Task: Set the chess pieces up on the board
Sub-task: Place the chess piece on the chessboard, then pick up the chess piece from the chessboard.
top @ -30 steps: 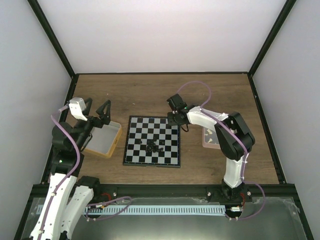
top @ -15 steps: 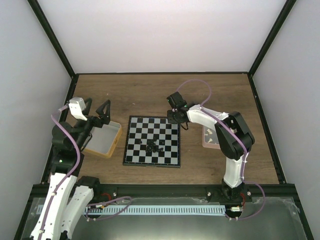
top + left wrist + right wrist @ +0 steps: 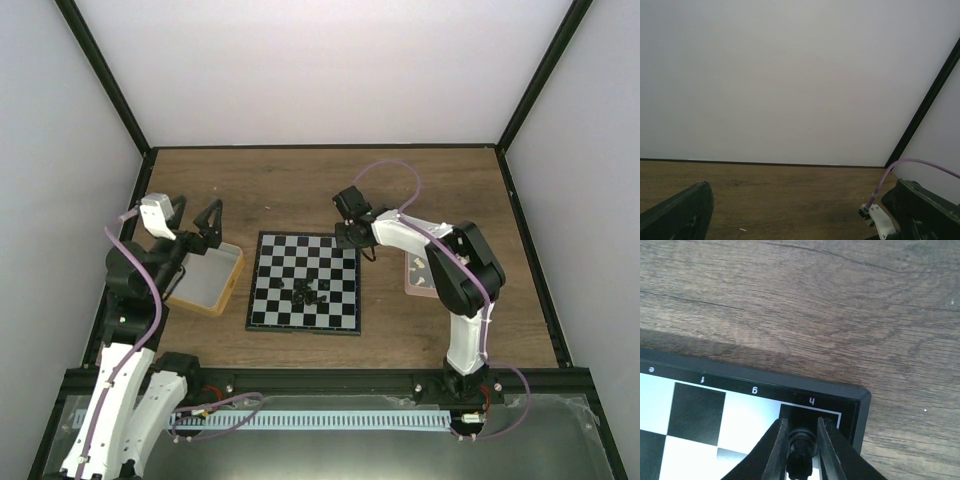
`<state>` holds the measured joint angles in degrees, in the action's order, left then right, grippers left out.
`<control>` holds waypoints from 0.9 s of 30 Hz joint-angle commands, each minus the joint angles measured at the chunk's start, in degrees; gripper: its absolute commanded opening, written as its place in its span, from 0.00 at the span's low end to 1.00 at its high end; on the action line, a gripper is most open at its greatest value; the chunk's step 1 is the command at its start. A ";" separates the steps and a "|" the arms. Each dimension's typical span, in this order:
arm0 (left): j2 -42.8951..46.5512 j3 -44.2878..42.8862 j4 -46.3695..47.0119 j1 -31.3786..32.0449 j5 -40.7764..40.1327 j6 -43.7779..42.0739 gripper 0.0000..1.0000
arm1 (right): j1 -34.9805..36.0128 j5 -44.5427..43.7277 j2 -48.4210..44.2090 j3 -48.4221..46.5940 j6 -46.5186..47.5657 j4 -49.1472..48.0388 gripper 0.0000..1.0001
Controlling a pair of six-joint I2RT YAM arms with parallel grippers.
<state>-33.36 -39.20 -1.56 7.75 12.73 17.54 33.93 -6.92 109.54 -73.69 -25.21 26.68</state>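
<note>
Noted right fingers (image 3: 780,445) part open around one chess piece (image 3: 801,460) at the board (image 3: 725,376) corner marked h. Found remaining pieces (image 3: 308,293) heaped mid-board, unplaced; left fingers (image 3: 680,215) spread wide, empty. Judged barely begun.

top view spans the table (image 3: 300,190); right wrist close above the board (image 3: 695,405) corner; left wrist faces wall (image 3: 790,75).
</note>
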 commanded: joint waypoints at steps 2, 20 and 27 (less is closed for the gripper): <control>-0.27 0.57 1.08 -0.36 0.89 -0.58 1.00 | -0.35 -3.58 1.58 -1.75 0.41 0.35 0.17; -3.96 -0.50 -1.78 -0.28 2.26 -0.68 1.00 | -0.35 -0.80 -6.89 -1.72 -1.01 0.62 0.38; -7.18 -2.17 -9.03 -0.02 9.53 -1.89 1.00 | 3.10 4.21 -11.82 -0.29 0.50 2.04 0.40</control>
<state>-40.27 -39.70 -6.46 7.75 18.65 16.69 34.48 -5.37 99.85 -73.67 -25.71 27.38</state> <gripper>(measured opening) 0.999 0.396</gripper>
